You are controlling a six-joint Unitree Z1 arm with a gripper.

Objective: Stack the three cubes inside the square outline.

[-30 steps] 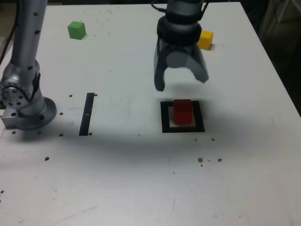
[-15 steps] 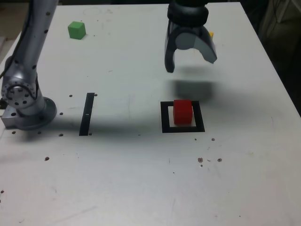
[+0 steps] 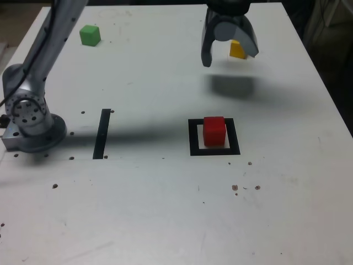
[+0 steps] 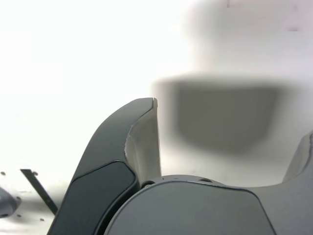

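- Broadly, the white surface (image 3: 165, 210) fills the exterior view, with the arm's base (image 3: 30, 118) at about 9 o'clock and a thin black strip (image 3: 102, 133) just beside it toward the centre.
- Next in size, the gripper (image 3: 229, 52) hangs near 1 o'clock, jaws spread wide and empty, touching nothing; its shadow falls on the surface below it. The wrist view shows the parted jaws and that shadow.
- Then the square outline (image 3: 192, 138) lies a little toward 4 o'clock of centre, with the red cube (image 3: 214, 131) sitting inside it.
- Smaller still, the yellow cube (image 3: 237, 49) rests at 1 o'clock, seen between the spread jaws from this angle; whether the gripper is level with it I cannot tell.
- The green cube (image 3: 90, 35) sits alone at 11 o'clock, well apart from everything.
- Judging by look, the cubes are stiff, light and smooth-sided: pinch two opposite flat faces squarely, or one may twist or slip.
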